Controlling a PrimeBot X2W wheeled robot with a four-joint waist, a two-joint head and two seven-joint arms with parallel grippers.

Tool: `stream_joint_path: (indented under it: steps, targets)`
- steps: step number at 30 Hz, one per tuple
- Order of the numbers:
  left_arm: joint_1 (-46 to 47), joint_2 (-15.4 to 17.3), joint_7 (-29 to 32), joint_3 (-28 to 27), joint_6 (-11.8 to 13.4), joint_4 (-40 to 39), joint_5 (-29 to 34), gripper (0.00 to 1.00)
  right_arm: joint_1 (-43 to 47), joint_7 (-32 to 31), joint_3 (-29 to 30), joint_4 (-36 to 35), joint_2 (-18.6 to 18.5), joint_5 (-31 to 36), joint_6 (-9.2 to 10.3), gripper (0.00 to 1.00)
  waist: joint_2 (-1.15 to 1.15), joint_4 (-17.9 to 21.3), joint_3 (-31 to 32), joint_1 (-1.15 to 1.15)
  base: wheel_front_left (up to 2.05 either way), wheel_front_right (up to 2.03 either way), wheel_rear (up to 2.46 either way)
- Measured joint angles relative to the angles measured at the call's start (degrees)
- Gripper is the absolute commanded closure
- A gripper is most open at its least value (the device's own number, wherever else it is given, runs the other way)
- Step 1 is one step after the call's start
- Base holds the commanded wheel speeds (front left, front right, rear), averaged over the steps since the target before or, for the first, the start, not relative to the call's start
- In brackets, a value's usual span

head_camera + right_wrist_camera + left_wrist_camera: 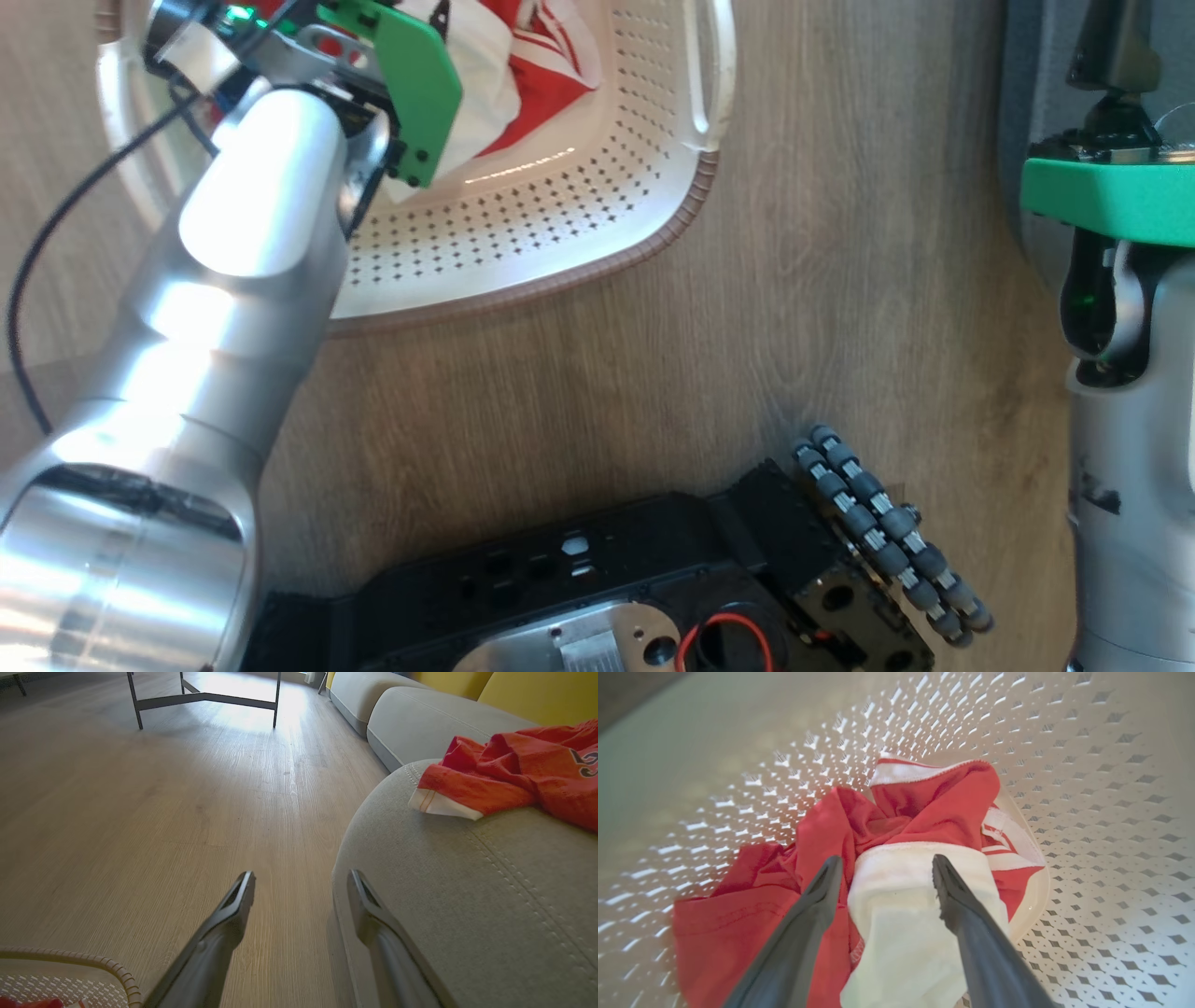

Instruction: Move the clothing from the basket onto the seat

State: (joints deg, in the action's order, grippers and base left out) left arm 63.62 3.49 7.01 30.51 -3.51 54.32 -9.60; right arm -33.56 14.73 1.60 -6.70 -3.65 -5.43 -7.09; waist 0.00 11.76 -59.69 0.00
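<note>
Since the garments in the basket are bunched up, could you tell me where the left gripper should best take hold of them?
I'd take the raised white fold of the clothing, coming straight down from above. It bulges higher than the red fabric around it, clear of the basket wall, and the open left gripper straddles it.

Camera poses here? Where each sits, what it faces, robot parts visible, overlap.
Head: on the head, looking down at the floor and basket; left arm, right forearm and base show.
Left wrist: on the left wrist, looking into the basket at red-and-white clothing; open left end effector straddles a white fold.
Right wrist: on the right wrist, low, facing across the floor to the seat holding a red jersey; open right end effector shows.
Shared: head and left wrist both see basket and clothing.
</note>
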Motion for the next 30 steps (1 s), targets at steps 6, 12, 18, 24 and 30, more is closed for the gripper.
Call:
stream_joint_path:
  steps: [6,12,18,24,30]
  targets:
    - [2.0,1.0,1.1,-0.1,0.9,2.8,0.0,0.0,0.0,0.0,0.0,-0.2,0.2,-2.5,0.0,0.0,0.0,1.8,-1.6,0.0,0.0,0.0,0.0]
    - [2.7,1.9,1.6,0.0,2.1,5.0,0.0,0.0,0.4,0.0,-0.2,-0.7,0.2,-3.7,0.0,0.0,0.01,3.1,-2.9,0.0,0.0,0.0,0.0]
    - [4.2,2.3,2.1,0.2,2.5,7.1,0.0,0.0,1.0,0.0,-0.6,-1.3,0.3,-4.3,0.0,0.0,0.01,4.1,-3.8,0.0,0.0,0.0,0.0]
    - [4.4,2.2,2.2,0.3,2.0,8.8,-0.5,0.0,1.2,0.0,-0.5,-1.6,0.3,-4.7,0.0,0.0,0.01,4.3,-4.1,0.0,0.0,0.0,0.0]
    - [4.4,1.5,2.0,0.5,1.5,10.4,-1.7,0.0,1.3,0.0,-0.5,-1.6,0.3,-4.7,0.0,0.0,0.01,4.1,-4.2,0.0,0.0,0.0,0.0]
